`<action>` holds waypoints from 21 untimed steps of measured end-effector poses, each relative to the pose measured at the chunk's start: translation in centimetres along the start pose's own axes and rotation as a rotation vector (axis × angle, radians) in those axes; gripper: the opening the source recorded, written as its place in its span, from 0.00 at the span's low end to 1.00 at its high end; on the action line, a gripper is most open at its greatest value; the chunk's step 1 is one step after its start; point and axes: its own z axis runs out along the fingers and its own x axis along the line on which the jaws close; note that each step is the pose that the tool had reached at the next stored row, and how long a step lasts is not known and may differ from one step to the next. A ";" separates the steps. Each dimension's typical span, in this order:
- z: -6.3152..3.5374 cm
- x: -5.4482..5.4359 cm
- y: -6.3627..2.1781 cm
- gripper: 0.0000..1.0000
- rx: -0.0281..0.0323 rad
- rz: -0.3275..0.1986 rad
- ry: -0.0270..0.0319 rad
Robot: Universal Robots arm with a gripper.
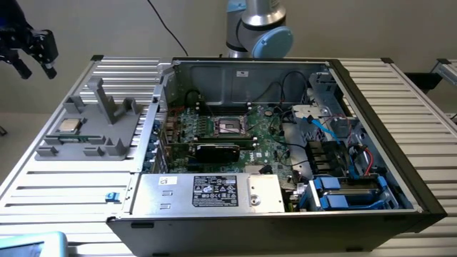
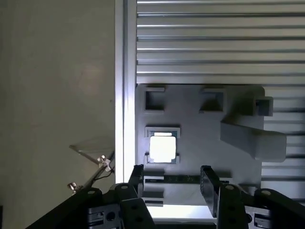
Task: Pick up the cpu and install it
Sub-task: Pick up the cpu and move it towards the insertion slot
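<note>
The cpu (image 1: pixel 69 125) is a small square chip with a shiny metal top, lying flat in a recess of the grey holder (image 1: pixel 107 140) on the slatted table, at the exterior view's left. My gripper (image 1: pixel 36 68) hangs high above the holder, roughly over the cpu. Its fingers stand apart with nothing between them. In the wrist view the cpu (image 2: pixel 162 147) glows bright in the holder (image 2: pixel 200 152) far below the open gripper (image 2: pixel 171 180). The dark square socket (image 1: pixel 230 126) sits on the motherboard inside the open computer case (image 1: pixel 371 115).
A black card (image 1: pixel 218 151) stands just in front of the socket. Cables and blue drive brackets (image 1: pixel 343 191) fill the case's side at the exterior view's right. The power supply (image 1: pixel 207 191) lies along the case's front. Grey uprights (image 1: pixel 107 104) rise from the holder behind the cpu.
</note>
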 end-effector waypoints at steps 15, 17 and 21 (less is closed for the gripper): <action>2.08 0.3 -0.07 0.60 0.0238 -0.003 0.0073; 2.45 0.3 -0.08 0.60 0.0238 -0.003 0.0072; 3.18 0.3 -0.11 0.60 0.0238 -0.003 0.0072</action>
